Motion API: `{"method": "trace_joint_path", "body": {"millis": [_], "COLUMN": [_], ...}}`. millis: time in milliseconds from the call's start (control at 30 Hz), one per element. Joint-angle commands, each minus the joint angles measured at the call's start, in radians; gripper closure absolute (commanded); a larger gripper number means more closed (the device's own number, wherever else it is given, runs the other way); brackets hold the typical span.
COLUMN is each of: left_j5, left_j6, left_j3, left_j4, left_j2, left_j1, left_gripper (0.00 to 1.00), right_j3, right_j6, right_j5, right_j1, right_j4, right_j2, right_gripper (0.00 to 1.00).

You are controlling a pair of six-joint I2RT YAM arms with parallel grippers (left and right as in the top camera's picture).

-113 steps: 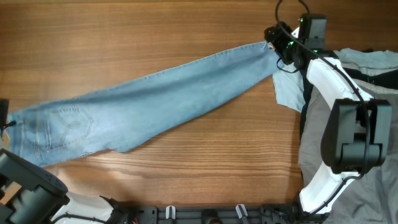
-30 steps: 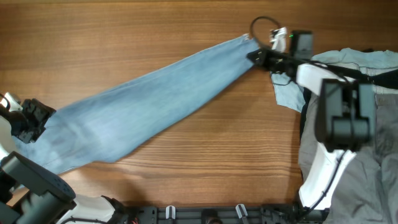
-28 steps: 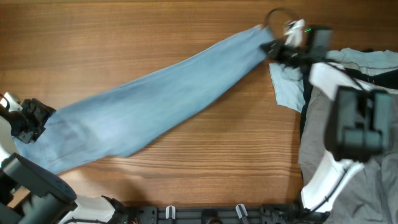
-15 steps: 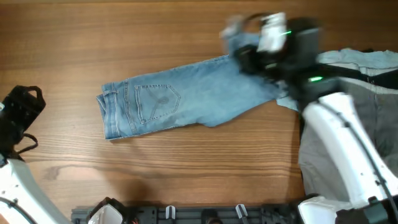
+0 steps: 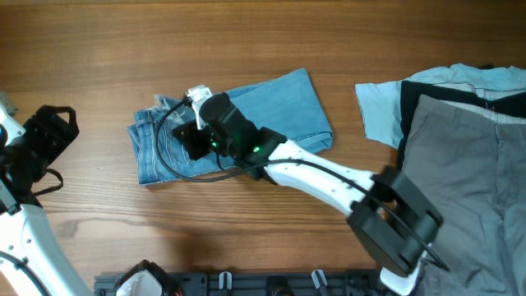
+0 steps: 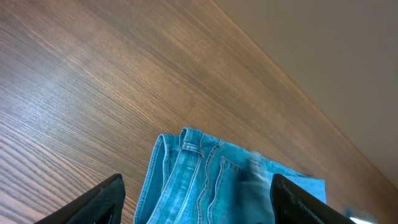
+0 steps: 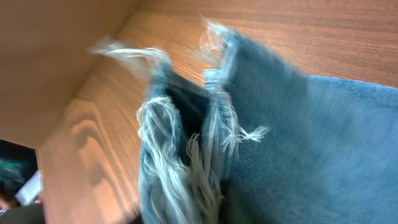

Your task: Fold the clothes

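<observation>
The right hand (image 5: 194, 140) pinches the frayed hems (image 7: 186, 155) of the light blue faded denim jeans (image 5: 288, 103) over the waistband (image 5: 142, 154) to halve them; the left hand (image 5: 52, 134) is spread.

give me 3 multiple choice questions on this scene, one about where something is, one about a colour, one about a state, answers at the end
1. Where is the right end effector?
A) above the jeans
B) inside a box
C) on a shelf

2. What colour are the trousers at the right edge?
A) red
B) grey
C) green

3. What state is the left end effector in?
A) shut on the jeans
B) open, gripping nothing
C) shut on a cup

Answers:
1 A, since the overhead view shows it over the jeans' waistband end.
2 B, since the overhead view shows plain grey cloth.
3 B, since the left wrist view shows its fingers wide apart, short of the jeans.
</observation>
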Motion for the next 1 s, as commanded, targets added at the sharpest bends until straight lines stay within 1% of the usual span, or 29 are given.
{"method": "trace_joint_path", "body": {"millis": [0, 33, 100, 133, 167, 233, 267, 300, 333, 367, 400, 433, 500, 567, 667, 733, 800, 833, 900, 967], "left_j5": [0.012, 0.011, 0.008, 0.008, 0.009, 0.018, 0.019, 0.016, -0.001, -0.025, -0.045, -0.048, -0.049, -0.049, -0.060, -0.084, -0.184, -0.229, -0.286, -0.261], "left_j6": [-0.009, -0.009, -0.009, -0.009, -0.009, -0.009, -0.007, 0.031, 0.048, 0.048, 0.048, 0.048, 0.048, 0.048, 0.048, 0.047, 0.043, 0.043, 0.043, -0.010], "left_j3": [0.010, 0.010, 0.010, 0.010, 0.010, 0.010, 0.010, 0.010, 0.010, 0.010, 0.010, 0.010, 0.010, 0.010, 0.010, 0.010, 0.010, 0.010, 0.010, 0.037], "left_j4": [-0.008, -0.014, -0.016, -0.019, -0.023, -0.031, -0.050, -0.087, -0.124, -0.142, -0.157, -0.175, -0.193, -0.193, -0.174, -0.154, -0.132, -0.125, -0.108, -0.113], "left_j2": [0.011, 0.011, 0.011, 0.011, 0.011, 0.011, 0.011, 0.018, 0.052, 0.086, 0.122, 0.178, 0.274, 0.399, 0.578, 0.695, 0.784, 0.811, 0.841, 0.830], "left_j1": [-0.004, -0.004, -0.004, -0.004, -0.015, -0.044, -0.082, -0.162, -0.265, -0.322, -0.364, -0.410, -0.470, -0.521, -0.560, -0.566, -0.560, -0.555, -0.527, -0.472], "left_gripper": [0.24, 0.23, 0.22, 0.22, 0.21, 0.19, 0.19, 0.22, 0.26, 0.28, 0.29, 0.36, 0.47, 0.55, 0.68, 0.73, 0.59, 0.48, 0.43, 0.43], "right_j3": [0.007, 0.007, 0.007, 0.007, 0.007, 0.007, 0.007, 0.007, 0.007, 0.007, 0.007, 0.007, 0.004, 0.003, 0.003, 0.003, 0.004, 0.005, 0.004, 0.004], "right_j6": [-0.033, -0.035, -0.079, -0.085, -0.084, -0.079, -0.079, -0.077, -0.076, -0.077, -0.077, -0.077, -0.079, -0.096, -0.095, -0.071, -0.070, -0.070, -0.069, -0.071], "right_j5": [-0.035, -0.064, -0.059, -0.040, 0.031, 0.095, 0.140, 0.163, 0.149, 0.135, 0.128, 0.129, 0.129, 0.129, 0.129, 0.121, 0.056, 0.025, -0.082, -0.156], "right_j1": [0.009, 0.009, 0.005, -0.008, -0.035, -0.072, -0.118, -0.205, -0.278, -0.315, -0.347, -0.373, -0.387, -0.387, -0.390, -0.403, -0.443, -0.466, -0.528, -0.569], "right_j4": [0.045, 0.049, 0.021, -0.019, -0.118, -0.233, -0.359, -0.539, -0.643, -0.692, -0.743, -0.792, -0.820, -0.803, -0.763, -0.763, -0.763, -0.763, -0.793, -0.836], "right_j2": [0.102, 0.107, 0.076, 0.031, -0.050, -0.134, -0.218, -0.327, -0.370, -0.371, -0.360, -0.334, -0.278, -0.190, -0.042, 0.058, 0.085, 0.082, 0.081, 0.081], "right_gripper": [0.47, 0.41, 0.37, 0.36, 0.36, 0.36, 0.36, 0.36, 0.46, 0.52, 0.61, 0.68, 0.75, 0.77, 0.81, 0.85, 0.87, 0.86, 0.84, 0.81]}}
